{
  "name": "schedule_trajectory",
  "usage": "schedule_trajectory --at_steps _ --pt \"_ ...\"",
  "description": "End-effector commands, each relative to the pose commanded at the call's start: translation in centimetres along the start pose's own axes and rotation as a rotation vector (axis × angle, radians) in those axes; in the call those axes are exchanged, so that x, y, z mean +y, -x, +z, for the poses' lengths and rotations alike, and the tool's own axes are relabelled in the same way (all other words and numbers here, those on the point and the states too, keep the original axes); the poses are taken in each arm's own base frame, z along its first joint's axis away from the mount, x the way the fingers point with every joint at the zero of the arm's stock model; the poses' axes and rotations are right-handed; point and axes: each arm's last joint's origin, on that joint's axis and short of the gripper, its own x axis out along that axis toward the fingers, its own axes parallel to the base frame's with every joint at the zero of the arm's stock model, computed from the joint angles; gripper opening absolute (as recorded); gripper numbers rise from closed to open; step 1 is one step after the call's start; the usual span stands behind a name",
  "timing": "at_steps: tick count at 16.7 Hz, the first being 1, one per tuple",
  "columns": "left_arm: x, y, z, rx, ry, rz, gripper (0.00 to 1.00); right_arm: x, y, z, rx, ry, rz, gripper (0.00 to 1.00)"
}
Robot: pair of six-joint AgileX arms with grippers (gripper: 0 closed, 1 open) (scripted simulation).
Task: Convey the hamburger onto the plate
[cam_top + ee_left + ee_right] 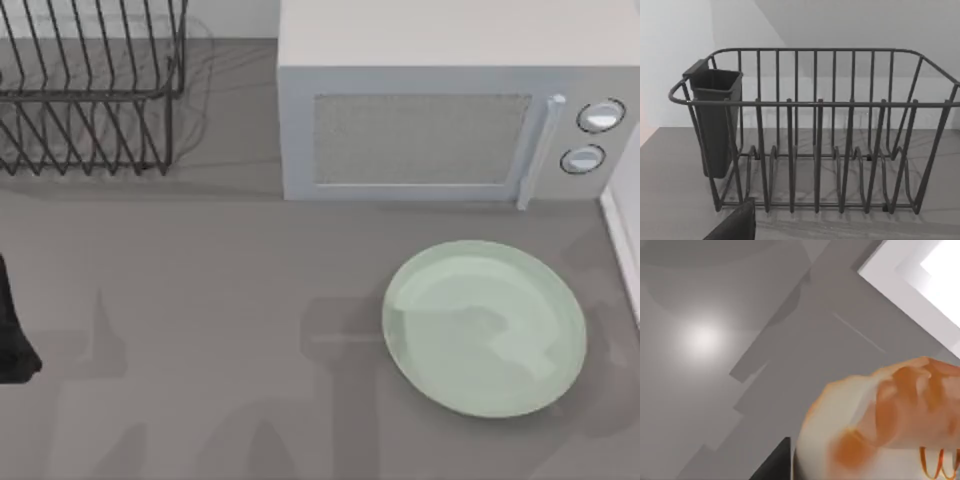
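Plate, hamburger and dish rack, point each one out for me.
plate (pixel 440 300), top view, on its bare upper-left surface
hamburger (pixel 880 425), right wrist view, on the bun's top
dish rack (pixel 815 103), left wrist view, on its front rail

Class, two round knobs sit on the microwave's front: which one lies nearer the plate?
The lower knob, below the upper knob on the microwave, is closer to the plate.

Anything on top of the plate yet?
No. The plate lies bare on the table before the microwave, carrying only shadows. The hamburger appears close in the right wrist view.
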Motion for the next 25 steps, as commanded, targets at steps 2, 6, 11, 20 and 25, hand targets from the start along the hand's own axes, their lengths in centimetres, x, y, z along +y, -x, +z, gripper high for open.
schedule_trajectory --at_steps 2,6,11,20,25 --pt "0.0 0.0 0.0 0.0 0.0 0.0 1.0 1.0 -0.4 2.7 0.017 -0.109 0.007 0.0" --pt "0.0 0.0 0.0 0.0 0.0 0.0 1.0 4.2 -1.3 7.9 0.037 -0.353 0.003 0.0" --pt "0.0 0.0 0.0 0.0 0.0 0.0 1.0 9.0 -1.9 12.6 0.0 -0.569 -0.015 0.0" --pt "0.0 0.0 0.0 0.0 0.0 0.0 1.0 11.2 -1.7 14.2 -0.042 -0.639 -0.015 0.0" --pt "0.0 0.0 0.0 0.0 0.0 0.0 1.0 11.3 -4.6 14.5 -0.046 -0.632 -0.014 0.0"
